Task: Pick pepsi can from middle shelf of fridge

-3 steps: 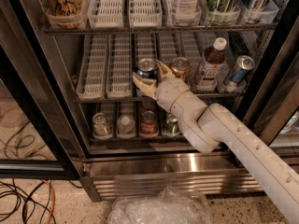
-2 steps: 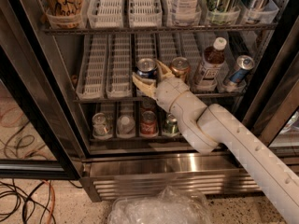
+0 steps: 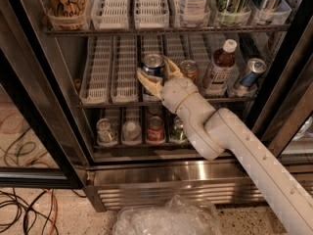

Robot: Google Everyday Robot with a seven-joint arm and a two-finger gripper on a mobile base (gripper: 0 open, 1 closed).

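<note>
The pepsi can (image 3: 153,62), dark blue with a silver top, is just above the third lane of the middle shelf (image 3: 100,80), a wire rack with long white slotted trays. My gripper (image 3: 154,70) reaches into the fridge (image 3: 161,186) from the lower right and is shut on the pepsi can, one finger (image 3: 146,82) at its lower left and one (image 3: 171,66) at its right. The can is lifted slightly off its lane. My white arm hides the lower part of the can.
A copper-gold can (image 3: 189,68), a brown bottle (image 3: 220,65) and a slim blue-and-silver can (image 3: 248,72) stand to the right. Short cans (image 3: 155,129) fill the lower rack. A clear plastic bag (image 3: 166,218) and cables (image 3: 24,212) lie on the floor. The black door frame (image 3: 34,126) stands at left.
</note>
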